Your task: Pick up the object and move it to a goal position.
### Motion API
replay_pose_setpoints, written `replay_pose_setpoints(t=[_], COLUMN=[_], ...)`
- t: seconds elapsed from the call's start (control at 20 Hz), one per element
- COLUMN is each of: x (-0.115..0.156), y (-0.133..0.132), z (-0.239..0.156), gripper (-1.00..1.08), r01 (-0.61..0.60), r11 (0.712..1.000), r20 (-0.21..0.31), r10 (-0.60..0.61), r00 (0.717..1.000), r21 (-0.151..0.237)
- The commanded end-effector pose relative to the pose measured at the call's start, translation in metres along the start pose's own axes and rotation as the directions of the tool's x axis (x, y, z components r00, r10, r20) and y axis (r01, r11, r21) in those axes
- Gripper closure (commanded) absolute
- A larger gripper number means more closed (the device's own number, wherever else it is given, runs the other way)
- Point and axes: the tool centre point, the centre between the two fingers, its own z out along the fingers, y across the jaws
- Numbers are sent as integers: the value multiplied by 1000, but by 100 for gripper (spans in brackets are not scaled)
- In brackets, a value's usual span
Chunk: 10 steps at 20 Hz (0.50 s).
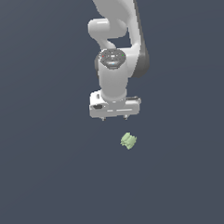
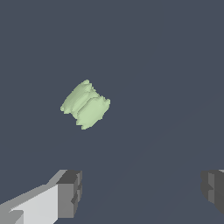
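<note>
Claw (image 1: 114, 117) spread wide, grasping nothing. Green object (image 1: 128, 141) apart, off-centre, skewed. Risk: nudging or clipping one ridged corner on descent.

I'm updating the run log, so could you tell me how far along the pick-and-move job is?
Nothing is completed yet: the pale green object lies free on the dark surface. In hand is the approach: the gripper is open and empty, with the object clear of its fingers. Aligning, grasping, lifting and carrying to the goal remain.
</note>
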Motion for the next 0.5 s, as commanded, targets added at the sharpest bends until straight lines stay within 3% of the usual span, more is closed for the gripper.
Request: replay_pose_setpoints(t=[0.0, 0.45], x=[0, -6], y=[0, 14], z=[0, 13], gripper=[-92, -92], r01=[0, 10], r11=[1000, 1000], r20=[0, 28], r10=[0, -10], r00=[1000, 1000], r21=[0, -22])
